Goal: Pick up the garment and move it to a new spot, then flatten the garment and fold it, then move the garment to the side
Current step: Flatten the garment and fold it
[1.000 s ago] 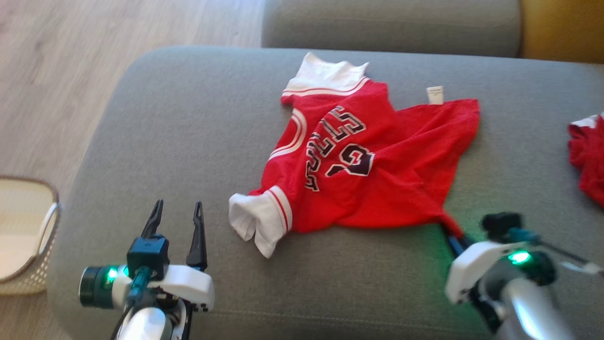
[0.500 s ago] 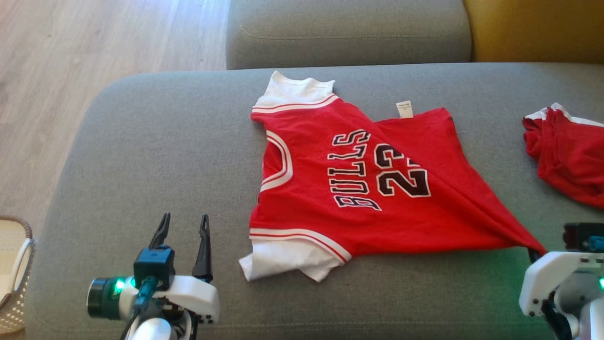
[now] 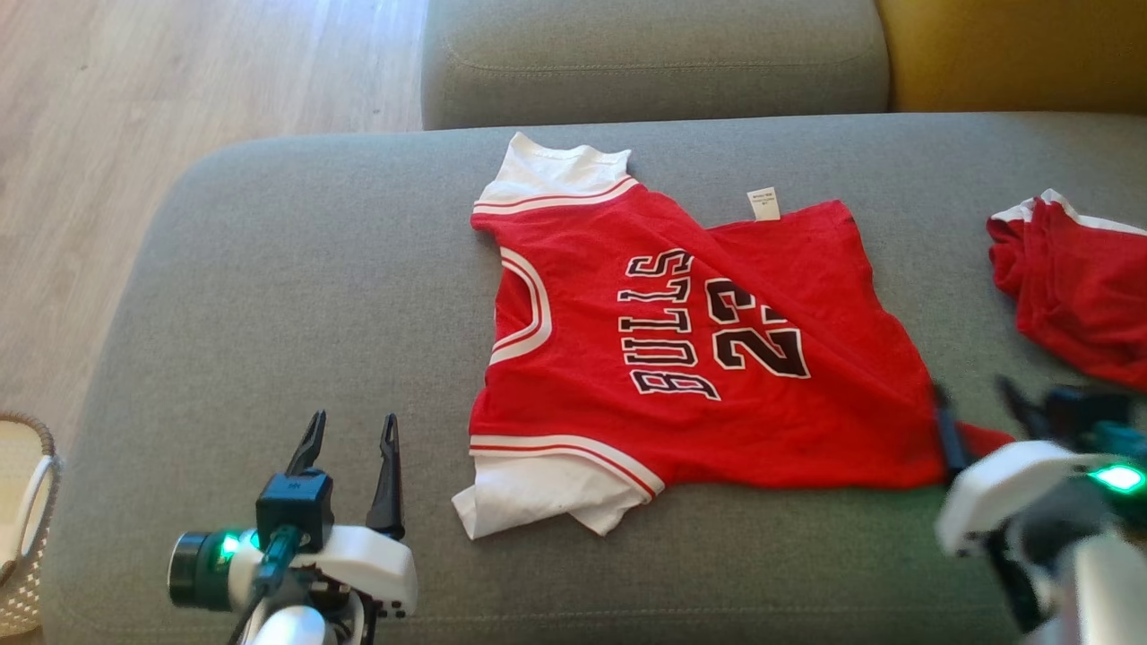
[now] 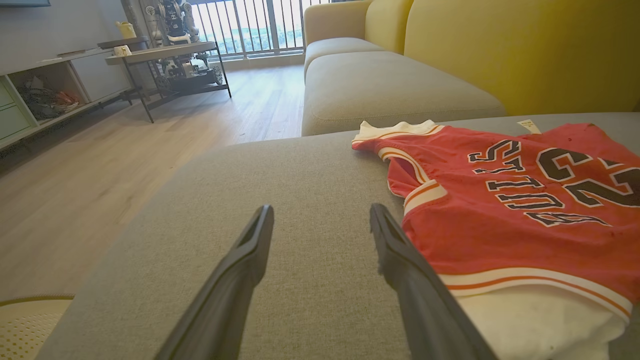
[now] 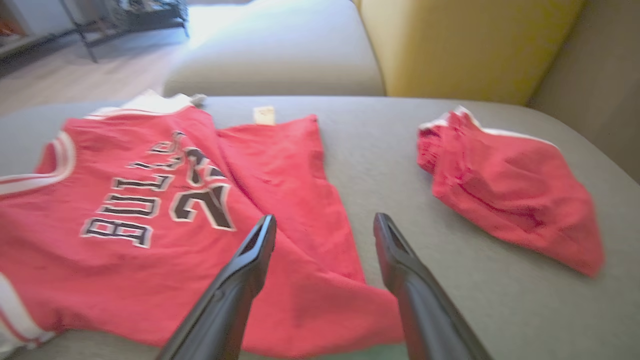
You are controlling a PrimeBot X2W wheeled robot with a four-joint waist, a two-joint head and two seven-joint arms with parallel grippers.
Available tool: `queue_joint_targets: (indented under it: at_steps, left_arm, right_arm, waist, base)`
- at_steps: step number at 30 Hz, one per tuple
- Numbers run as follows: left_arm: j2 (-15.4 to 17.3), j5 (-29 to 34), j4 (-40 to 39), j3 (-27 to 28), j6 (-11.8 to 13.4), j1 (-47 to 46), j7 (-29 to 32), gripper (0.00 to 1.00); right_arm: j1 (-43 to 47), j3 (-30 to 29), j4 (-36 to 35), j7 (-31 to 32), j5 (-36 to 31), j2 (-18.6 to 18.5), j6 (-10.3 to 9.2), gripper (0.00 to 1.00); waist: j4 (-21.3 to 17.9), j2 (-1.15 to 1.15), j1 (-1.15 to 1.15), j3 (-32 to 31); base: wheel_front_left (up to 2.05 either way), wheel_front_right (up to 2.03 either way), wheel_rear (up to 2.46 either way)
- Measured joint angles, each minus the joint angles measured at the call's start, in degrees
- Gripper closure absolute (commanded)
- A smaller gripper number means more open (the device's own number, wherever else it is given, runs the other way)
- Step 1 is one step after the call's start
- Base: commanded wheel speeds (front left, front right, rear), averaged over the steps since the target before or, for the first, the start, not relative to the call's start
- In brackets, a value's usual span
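Note:
The garment [image 3: 681,358] is a red jersey with white sleeves and dark lettering, spread mostly flat on the grey cushion [image 3: 269,296], with one side of the body folded over near the tag. My right gripper [image 3: 972,394] is open just above the jersey's lower right hem corner, and the wrist view shows that corner lying under and between its jaws [image 5: 325,218] with nothing pinched. My left gripper [image 3: 352,418] is open over bare cushion, left of the near white sleeve; in its wrist view the gripper [image 4: 321,210] has the jersey [image 4: 500,215] just to its right.
A second crumpled red garment [image 3: 1075,296] lies at the cushion's right end. A pale basket [image 3: 27,502] stands on the wooden floor at the lower left. Behind are another grey seat [image 3: 654,54] and a yellow sofa back [image 3: 1013,54].
My right gripper has opened and let go of the jersey's hem corner, which now lies on the cushion. Before that it had pulled the jersey flatter to the right. The left arm stayed put.

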Motion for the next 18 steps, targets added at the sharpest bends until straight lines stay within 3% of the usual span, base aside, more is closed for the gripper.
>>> queue_joint_targets:
  at_steps: [10, 18]
  left_arm:
    - [-1.52, -0.34, 3.58, 0.92, -2.52, -1.8, 0.0, 0.0]
    - [-2.03, -3.57, 15.57, 3.35, -4.52, -18.29, 2.91, 0.0]
  right_arm:
    - [2.49, 10.69, -3.6, -6.49, 4.66, 0.19, 0.0, 0.0]
    - [1.47, 15.18, -7.08, -7.76, 5.06, 0.14, 0.0, 0.0]
  waist:
    - [-3.51, 0.0, 0.0, 2.01]
    - [-7.87, 0.0, 0.0, 6.72]
  base:
    - [0.0, 0.0, 0.0]
    - [0.0, 0.0, 0.0]
